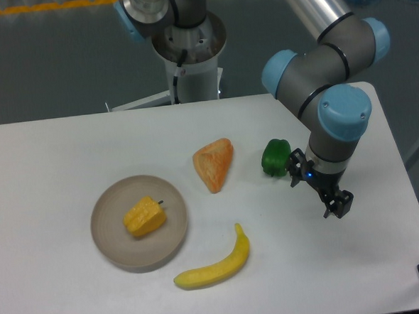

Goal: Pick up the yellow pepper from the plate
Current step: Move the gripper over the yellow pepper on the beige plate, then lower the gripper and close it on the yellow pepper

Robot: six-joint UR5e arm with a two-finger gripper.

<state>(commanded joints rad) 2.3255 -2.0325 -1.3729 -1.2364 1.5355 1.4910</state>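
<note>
Fingers [338,207] empty, yellow pepper [144,216] on plate [108,238] — untouched

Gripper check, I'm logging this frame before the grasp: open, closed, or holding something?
Gripper: holding nothing, well to the right of the yellow pepper on the plate; too small here to tell open from closed.
</note>
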